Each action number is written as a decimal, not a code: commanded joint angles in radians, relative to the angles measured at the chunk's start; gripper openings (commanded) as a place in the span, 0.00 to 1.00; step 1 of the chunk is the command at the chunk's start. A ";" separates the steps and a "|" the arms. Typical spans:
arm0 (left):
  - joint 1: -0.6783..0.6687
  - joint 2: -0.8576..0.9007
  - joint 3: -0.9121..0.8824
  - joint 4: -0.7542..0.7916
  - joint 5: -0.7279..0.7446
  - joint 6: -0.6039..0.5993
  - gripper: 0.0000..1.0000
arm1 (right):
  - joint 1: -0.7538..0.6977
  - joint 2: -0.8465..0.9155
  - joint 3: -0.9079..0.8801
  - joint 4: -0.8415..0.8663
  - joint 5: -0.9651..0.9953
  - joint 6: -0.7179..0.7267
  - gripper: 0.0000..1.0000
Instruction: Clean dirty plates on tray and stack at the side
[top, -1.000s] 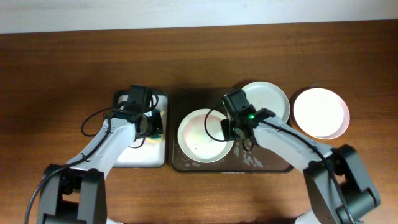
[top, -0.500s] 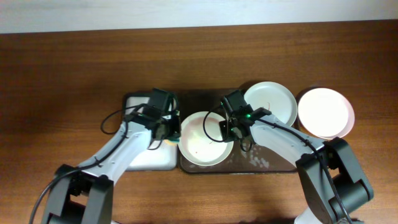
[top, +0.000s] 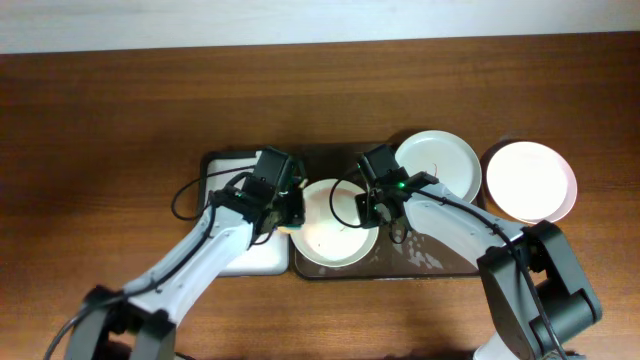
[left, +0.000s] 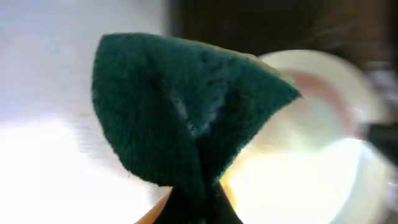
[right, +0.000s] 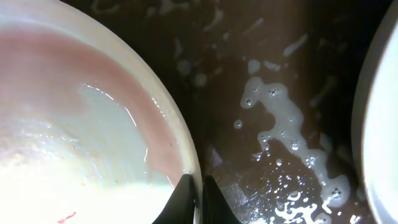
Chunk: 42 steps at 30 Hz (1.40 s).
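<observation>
Right pincer (right: 194, 188) clenched on the rim of the cream plate (right: 81, 124), centre frame on the wet tray (right: 273, 93). Left pincer (top: 283, 208) gripped a green sponge (left: 186, 118) at the plate's left edge. Wiping step judged in hand; next, the sponge must press onto the plate.

Brown wooden table (top: 100, 110), pale strip (top: 200, 20) beyond

Two plates (top: 325, 236) on tray (top: 441, 263), one beside
</observation>
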 joint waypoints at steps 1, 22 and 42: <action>-0.023 -0.065 0.039 0.012 0.117 -0.010 0.00 | -0.019 0.018 -0.010 -0.027 -0.036 0.072 0.04; -0.184 0.262 0.038 0.241 0.159 -0.425 0.00 | -0.053 0.018 -0.010 -0.030 -0.100 0.072 0.04; -0.118 0.274 0.075 -0.053 -0.221 -0.291 0.00 | -0.053 0.018 -0.009 -0.033 -0.100 0.072 0.04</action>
